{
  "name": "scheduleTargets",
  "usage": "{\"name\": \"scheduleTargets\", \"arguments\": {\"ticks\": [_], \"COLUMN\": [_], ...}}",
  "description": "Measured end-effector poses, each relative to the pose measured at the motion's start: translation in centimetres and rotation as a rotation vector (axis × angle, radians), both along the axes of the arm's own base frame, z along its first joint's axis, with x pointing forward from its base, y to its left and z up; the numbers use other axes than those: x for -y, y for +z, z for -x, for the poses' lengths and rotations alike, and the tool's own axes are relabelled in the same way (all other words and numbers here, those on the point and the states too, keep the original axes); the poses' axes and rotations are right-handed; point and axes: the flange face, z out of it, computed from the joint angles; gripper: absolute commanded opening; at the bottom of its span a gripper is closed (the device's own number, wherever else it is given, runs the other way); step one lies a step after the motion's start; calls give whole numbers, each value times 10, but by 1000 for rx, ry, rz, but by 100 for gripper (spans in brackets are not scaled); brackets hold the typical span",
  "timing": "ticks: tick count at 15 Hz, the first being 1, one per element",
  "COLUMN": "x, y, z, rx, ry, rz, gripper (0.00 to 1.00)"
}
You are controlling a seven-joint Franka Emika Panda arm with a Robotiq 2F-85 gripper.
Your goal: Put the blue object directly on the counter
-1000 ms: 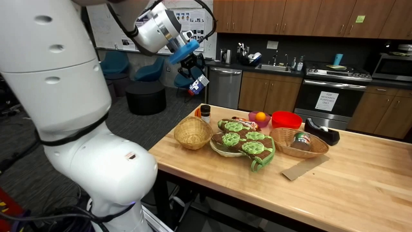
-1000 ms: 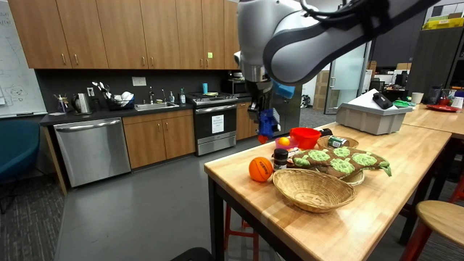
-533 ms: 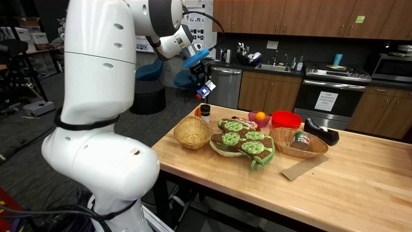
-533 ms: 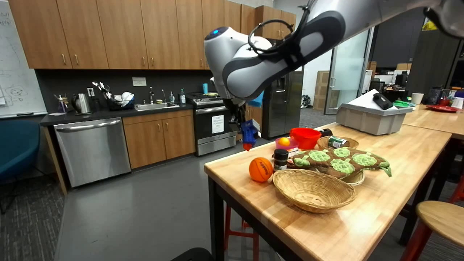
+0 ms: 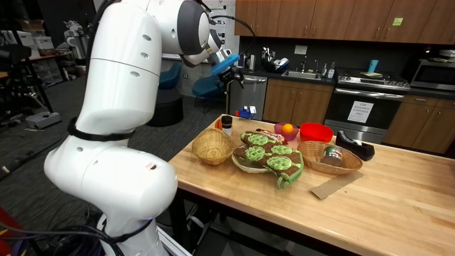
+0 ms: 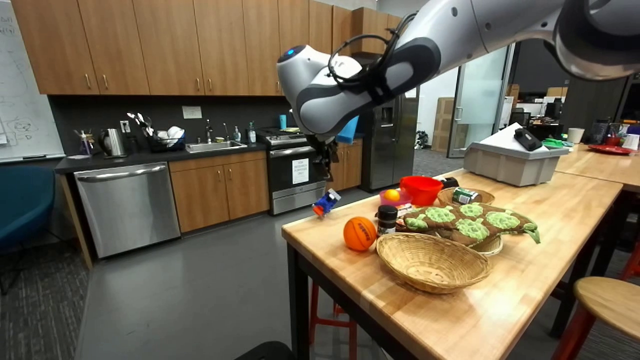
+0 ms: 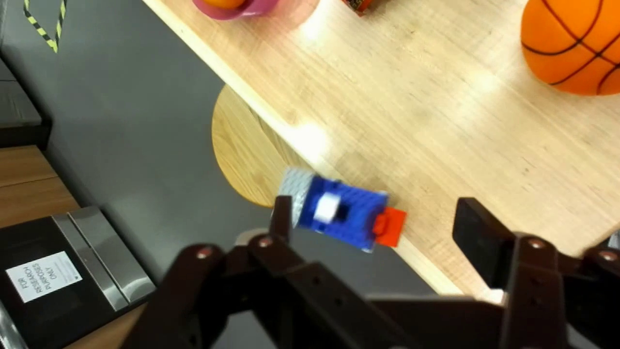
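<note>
Wrist view shows the gripper (image 7: 378,218) with its fingers (image 7: 281,223) standing wide apart; the blue object (image 7: 363,211), slightly blurred, shows in the gap between them there, but both exterior views put it below the gripper and apart from it; it tilts in an exterior view, the red end (image 6: 318,211) lower, the pale end (image 6: 334,194) higher and nearer the gripper; whether it touches the counter (image 7: 436,121) I cannot tell; seen from the wrist, it overlaps the counter's edge, and its pale end covers part of a round wooden seat (image 7: 244,150) farther below the gripper; to one side of the gripper and lower, on the counter, are an orange ball (image 7: 576,48) with dark lines, a black-capped jar (image 6: 386,217) just beside it and, farther from the gripper, a wicker basket (image 6: 430,275); in another direction from the gripper are a pink bowl (image 5: 284,136) with an orange (image 5: 287,128) in it, a red bowl (image 5: 316,133) beyond that and, farthest out, a black tape dispenser (image 5: 355,147); on the counter too, lower than the gripper, a brown-and-green quilted cloth (image 5: 279,161) lies over a shallow pale basket (image 5: 250,168); past the cloth, well apart from the gripper, another wicker basket (image 5: 312,156) holds a can (image 5: 332,156) with a green label.
</note>
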Motion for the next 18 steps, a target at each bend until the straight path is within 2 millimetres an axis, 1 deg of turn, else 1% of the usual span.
{"name": "scheduleTargets", "arguments": {"ticks": [4,9,11,14,16,18], "x": [3,4,5,9,13,19], "y": [8,6,-3,-24,-40,-57], "z": [-3,-2,1,14,32,56], "rx": [12,2,-17,-53,-80,-117], "ry": [-10,-17,-22,-40,-62,-79], "rz": [2,8,17,34,49,73], "gripper": [100,100,100,100,100,100]}}
